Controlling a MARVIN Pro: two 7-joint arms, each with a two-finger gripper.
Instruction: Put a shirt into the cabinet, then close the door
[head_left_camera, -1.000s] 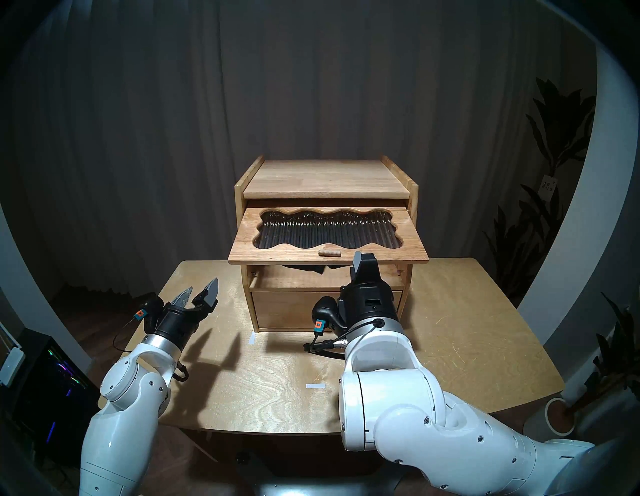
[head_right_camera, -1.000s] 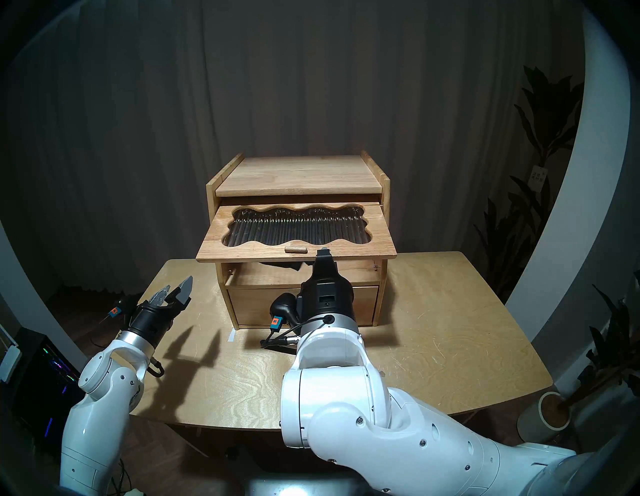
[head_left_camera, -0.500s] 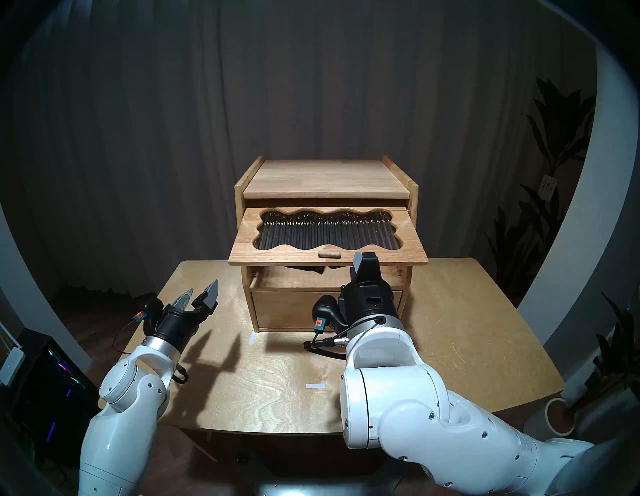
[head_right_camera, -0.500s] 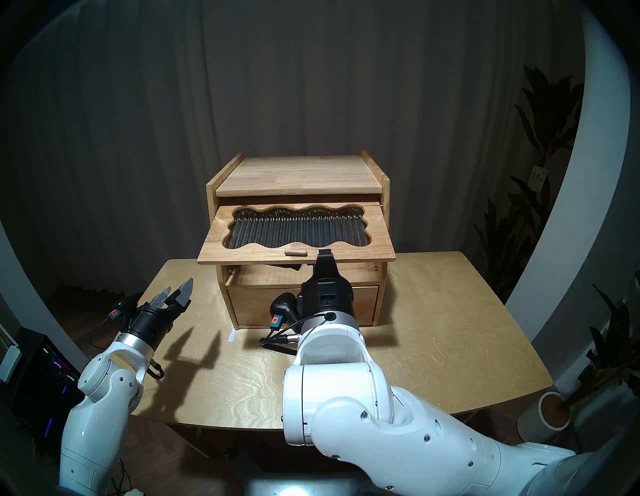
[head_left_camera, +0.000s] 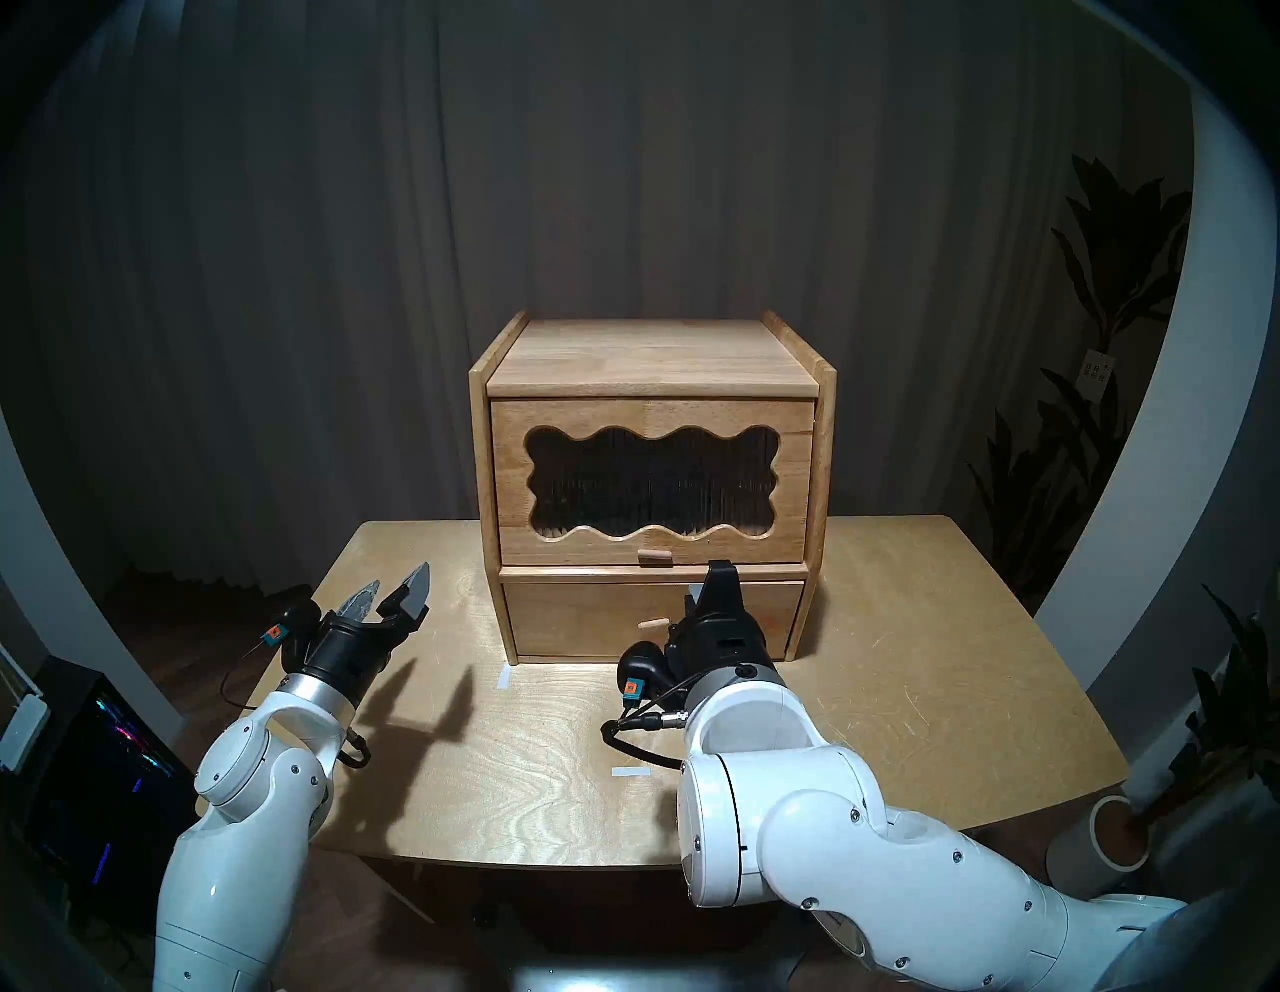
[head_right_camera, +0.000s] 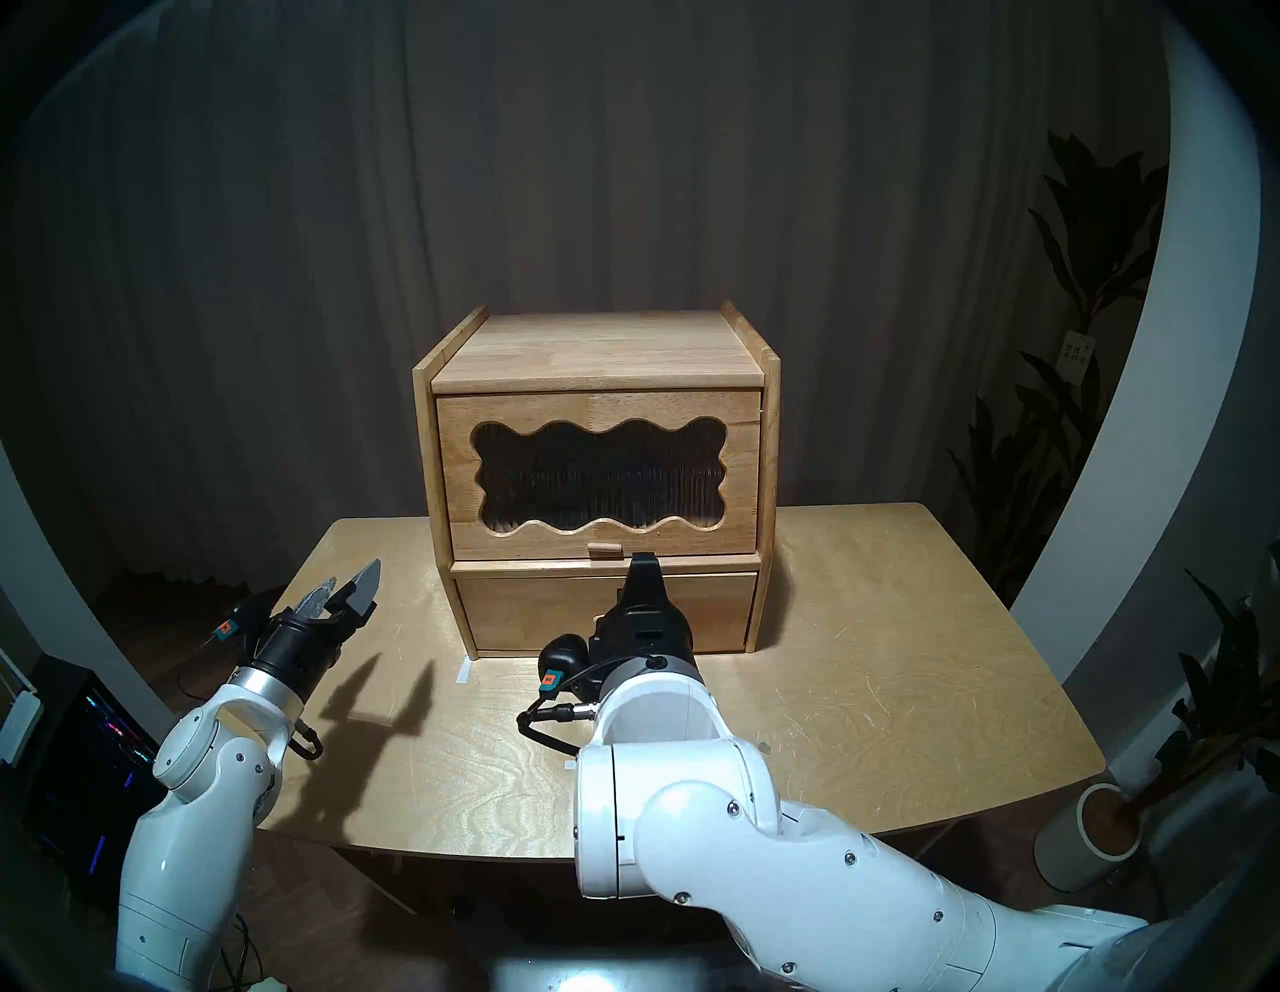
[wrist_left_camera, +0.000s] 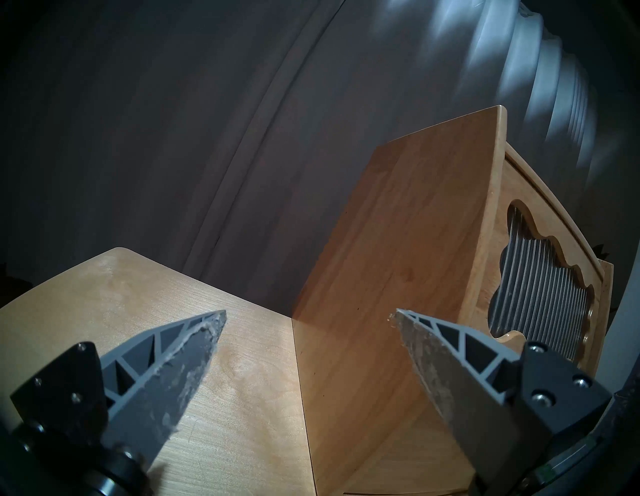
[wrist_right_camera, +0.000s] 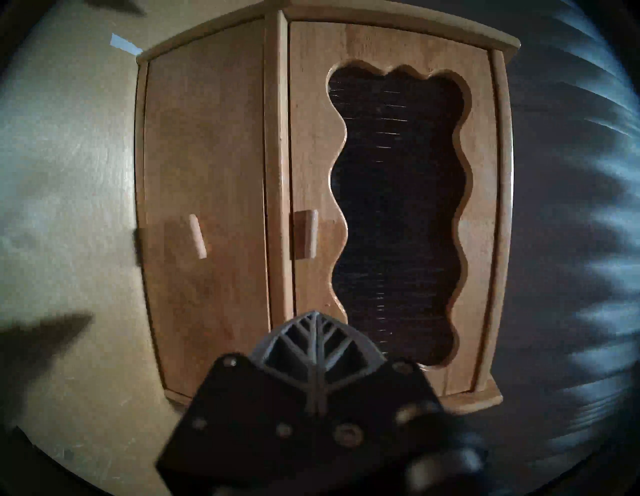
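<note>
Dark curtain, plywood table (head_left_camera: 935, 658). Cabinet (head_left_camera: 651, 353) door (head_left_camera: 651, 478) down flush; our right gripper (head_left_camera: 720, 575) pinched empty, left gripper (head_left_camera: 398, 592) parked wide, holding nothing.

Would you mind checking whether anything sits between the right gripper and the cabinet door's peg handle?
Nothing visible does. The right gripper, shut, is in front of the cabinet, to the right of and slightly below the door's peg handle. Only open air shows between them, and the door is already down, flush with the cabinet front.

Home-like rm, staged, grey curtain (head_left_camera: 277, 277) backdrop, potted plants (head_left_camera: 1108, 277) at right, wood table (head_left_camera: 935, 658)
</note>
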